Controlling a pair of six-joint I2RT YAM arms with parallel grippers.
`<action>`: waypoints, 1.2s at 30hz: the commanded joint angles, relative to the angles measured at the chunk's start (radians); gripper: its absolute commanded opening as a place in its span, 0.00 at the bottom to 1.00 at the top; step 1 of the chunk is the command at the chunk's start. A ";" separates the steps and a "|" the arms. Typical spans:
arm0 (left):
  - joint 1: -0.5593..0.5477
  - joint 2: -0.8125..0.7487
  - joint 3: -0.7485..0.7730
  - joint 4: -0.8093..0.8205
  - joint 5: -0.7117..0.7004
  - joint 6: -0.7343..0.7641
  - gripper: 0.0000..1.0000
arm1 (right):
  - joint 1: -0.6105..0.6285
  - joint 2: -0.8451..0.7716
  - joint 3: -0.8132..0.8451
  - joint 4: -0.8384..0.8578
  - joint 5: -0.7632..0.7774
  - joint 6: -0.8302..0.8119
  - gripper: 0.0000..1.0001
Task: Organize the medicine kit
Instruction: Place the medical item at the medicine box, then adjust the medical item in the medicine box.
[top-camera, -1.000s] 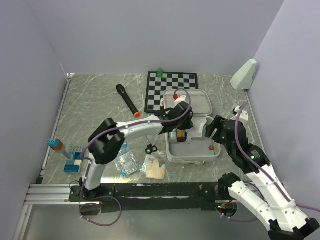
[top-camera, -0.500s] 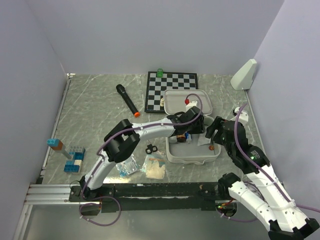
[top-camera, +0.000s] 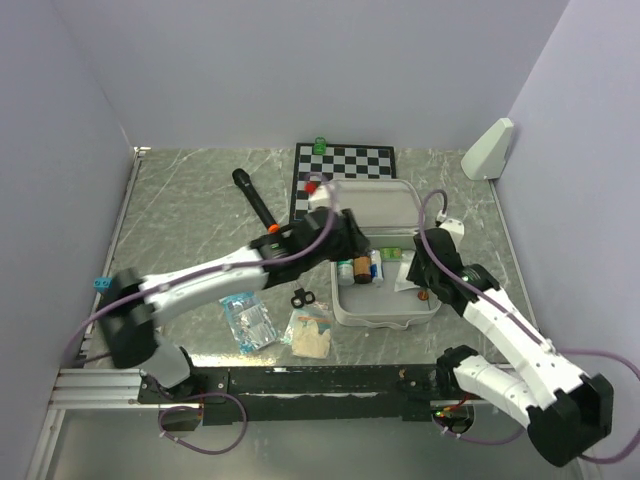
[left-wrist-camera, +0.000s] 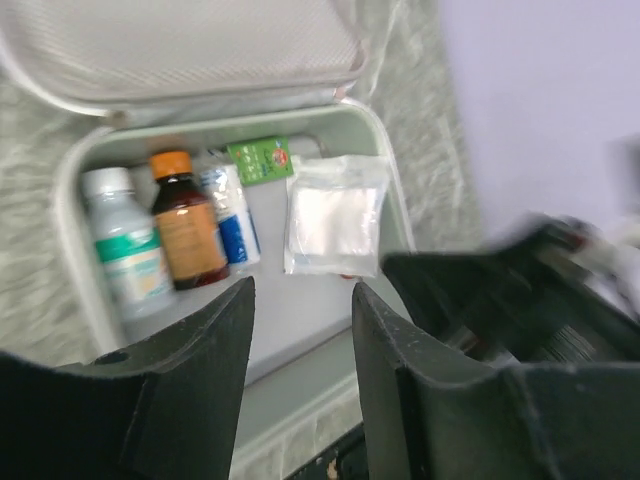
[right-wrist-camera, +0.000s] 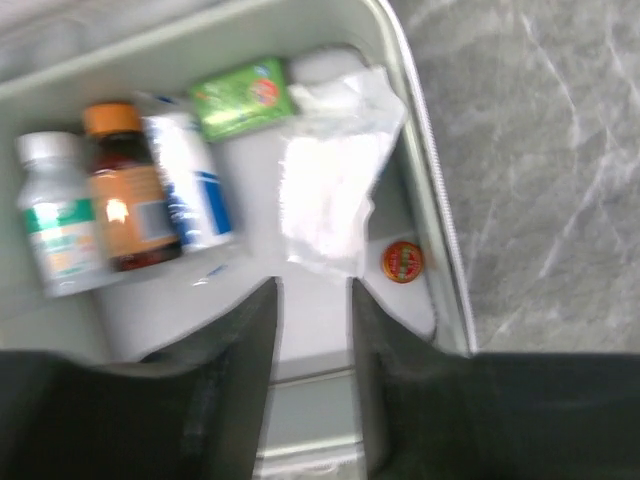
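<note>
Pale grey kit (top-camera: 380, 205) lies open at 3 o'clock from the middle of the table (top-camera: 200, 200), with its lid back toward the chessboard (top-camera: 350, 160) at 12. Inside, a white bottle (left-wrist-camera: 125, 240), amber bottle (left-wrist-camera: 183, 232) and tube (left-wrist-camera: 232, 215) lie side by side at 9 o'clock, and a pouch (left-wrist-camera: 335, 215) at 3. The left gripper (left-wrist-camera: 300, 300) hangs at the kit's 9 o'clock side and the right gripper (right-wrist-camera: 312, 300) at its 3, both spread and empty.
</note>
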 joint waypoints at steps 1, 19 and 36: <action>-0.002 -0.229 -0.195 0.028 -0.119 0.006 0.48 | -0.052 0.074 -0.018 0.084 0.007 -0.006 0.34; 0.009 -0.453 -0.470 -0.007 -0.199 -0.027 0.47 | -0.193 0.469 0.065 0.201 -0.093 -0.045 0.31; 0.009 -0.426 -0.484 0.001 -0.159 -0.019 0.46 | -0.062 0.312 0.104 0.082 0.026 -0.061 0.52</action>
